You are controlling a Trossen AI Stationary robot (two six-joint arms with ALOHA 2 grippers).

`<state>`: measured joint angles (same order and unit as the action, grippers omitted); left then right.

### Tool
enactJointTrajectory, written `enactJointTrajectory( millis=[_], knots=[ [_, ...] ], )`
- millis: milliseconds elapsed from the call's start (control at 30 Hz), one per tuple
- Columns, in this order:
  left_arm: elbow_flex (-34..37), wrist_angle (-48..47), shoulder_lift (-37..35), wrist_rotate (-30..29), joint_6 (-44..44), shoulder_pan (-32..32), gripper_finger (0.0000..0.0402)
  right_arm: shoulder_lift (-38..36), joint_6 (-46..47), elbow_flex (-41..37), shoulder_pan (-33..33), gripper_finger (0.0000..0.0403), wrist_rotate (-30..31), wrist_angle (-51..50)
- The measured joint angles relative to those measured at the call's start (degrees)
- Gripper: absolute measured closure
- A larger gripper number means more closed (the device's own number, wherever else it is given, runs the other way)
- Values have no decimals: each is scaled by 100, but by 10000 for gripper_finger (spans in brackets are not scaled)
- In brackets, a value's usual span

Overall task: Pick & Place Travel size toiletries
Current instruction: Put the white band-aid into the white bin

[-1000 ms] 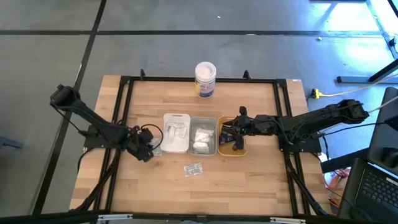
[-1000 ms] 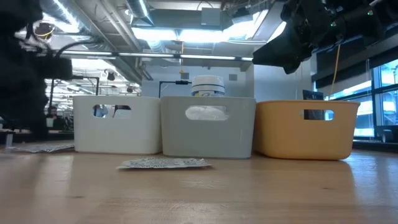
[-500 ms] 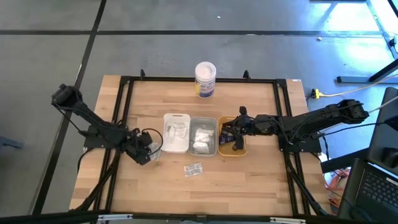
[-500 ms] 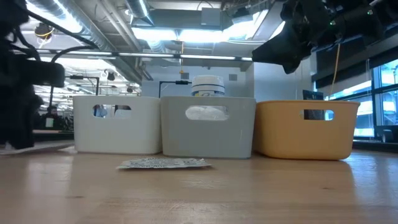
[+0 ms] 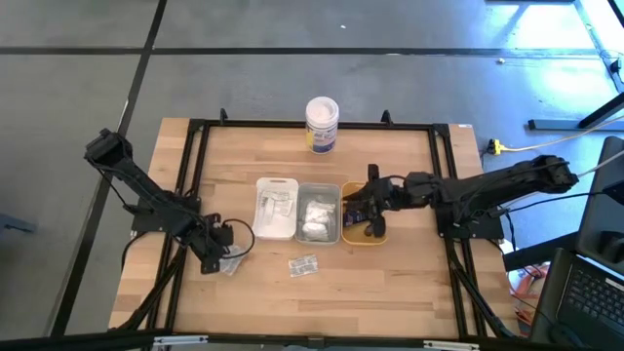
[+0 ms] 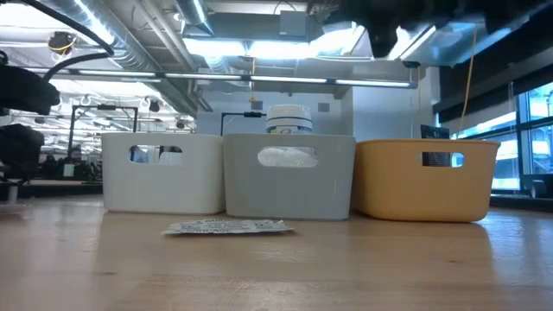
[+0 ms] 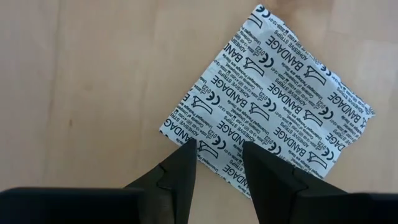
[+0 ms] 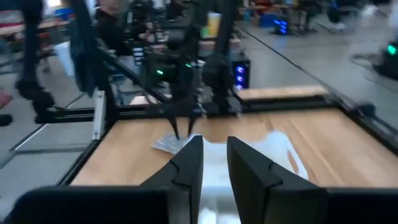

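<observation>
Tabletop bare around sachet; left tool spread above its edge; right tool spread.

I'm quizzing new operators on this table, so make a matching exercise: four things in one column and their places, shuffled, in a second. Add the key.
Things:
1. white tray
2. orange tray
3. white tub
4. bandage sachet

Places:
A. alone, near the table's far edge
B. flat on the table, under the left gripper
C. end of the tray row nearest the left arm
D. end of the tray row nearest the right arm

Pairs: 1-C, 2-D, 3-A, 4-B
</observation>
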<state>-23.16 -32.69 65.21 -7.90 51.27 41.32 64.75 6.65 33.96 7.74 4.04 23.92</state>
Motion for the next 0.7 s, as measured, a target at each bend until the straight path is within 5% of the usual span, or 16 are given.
enactJointTrajectory(
  millis=[233, 700],
  knots=[
    [-169, 180, 15, -10, -424, 0, 272, 18, -415, 744, 175, 325, -29, -854],
    [-1862, 268, 189, -1085, -1365, 126, 272, 20, -419, 834, 265, 344, 2, -1149]
  ],
)
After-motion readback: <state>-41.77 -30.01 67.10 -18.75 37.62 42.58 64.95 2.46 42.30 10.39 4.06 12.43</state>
